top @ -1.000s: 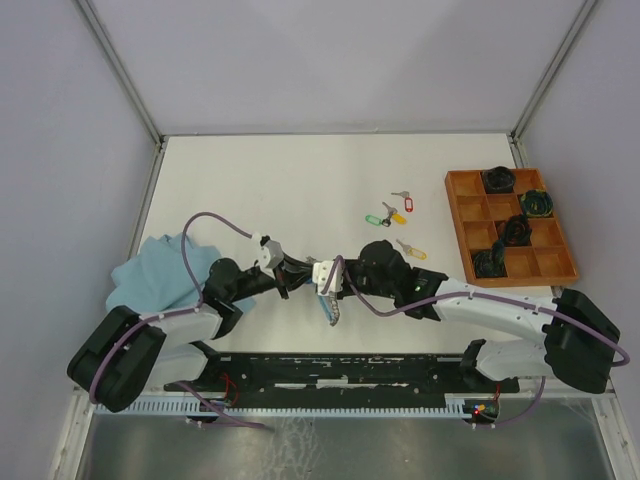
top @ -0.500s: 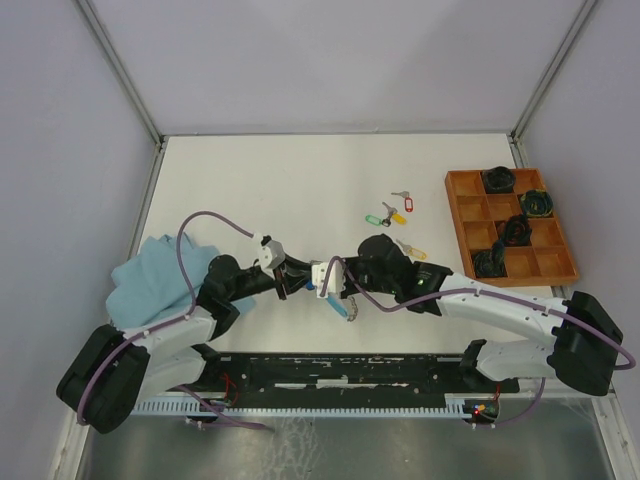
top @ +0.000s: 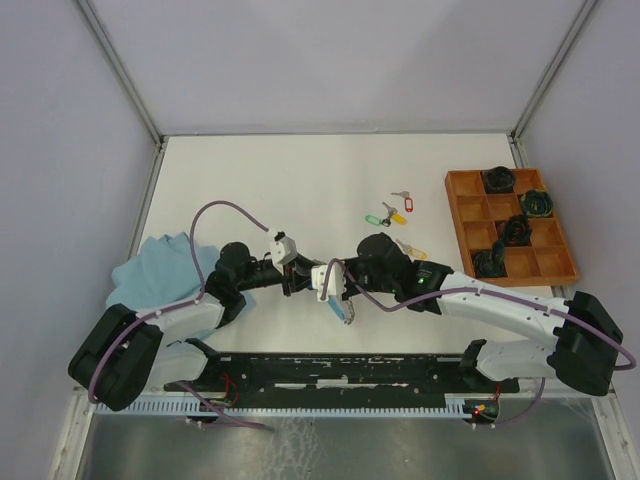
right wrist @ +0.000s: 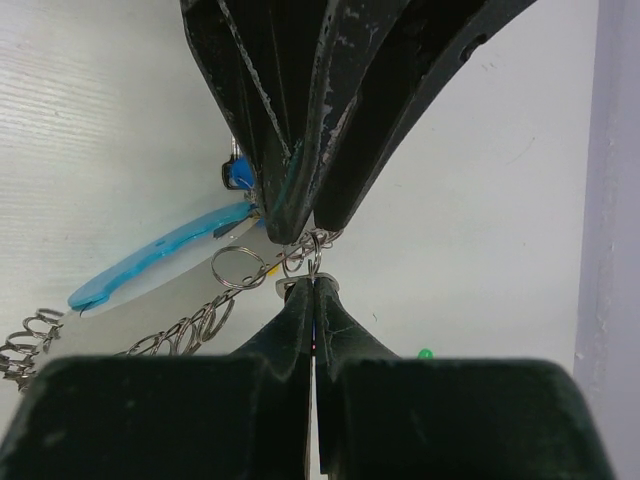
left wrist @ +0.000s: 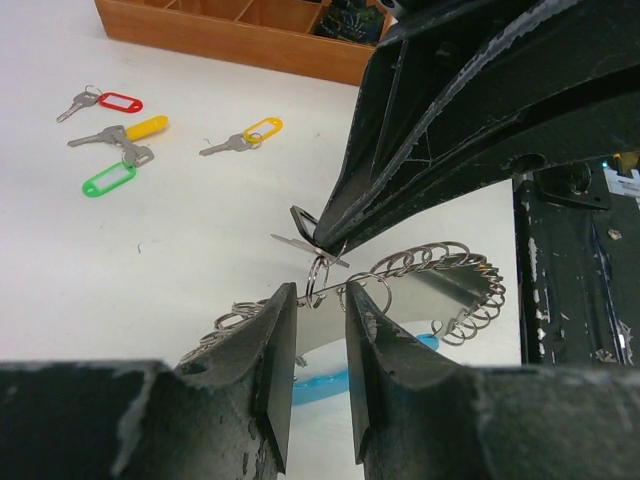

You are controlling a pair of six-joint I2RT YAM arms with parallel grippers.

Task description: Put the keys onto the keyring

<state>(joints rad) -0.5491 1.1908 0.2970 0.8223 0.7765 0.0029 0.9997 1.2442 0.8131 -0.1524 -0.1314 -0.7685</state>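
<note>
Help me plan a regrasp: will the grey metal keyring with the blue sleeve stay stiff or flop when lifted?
Probably floppy: the grey metal keyring sags in a curve below the right gripper. Its many small loose rings would likely swing and snag. Thin bare metal may slip in a pinch.

So the wooden tray (top: 470,186) has dark coiled bundles (top: 498,180) in four of its slots. Keys (top: 398,215) with red, yellow and green tags lie just left of it. Further left, the left gripper (top: 303,281) and right gripper (top: 318,283) meet tip to tip at the keyring (top: 343,309). There's a blue cloth (top: 155,275) way beyond that.
</note>
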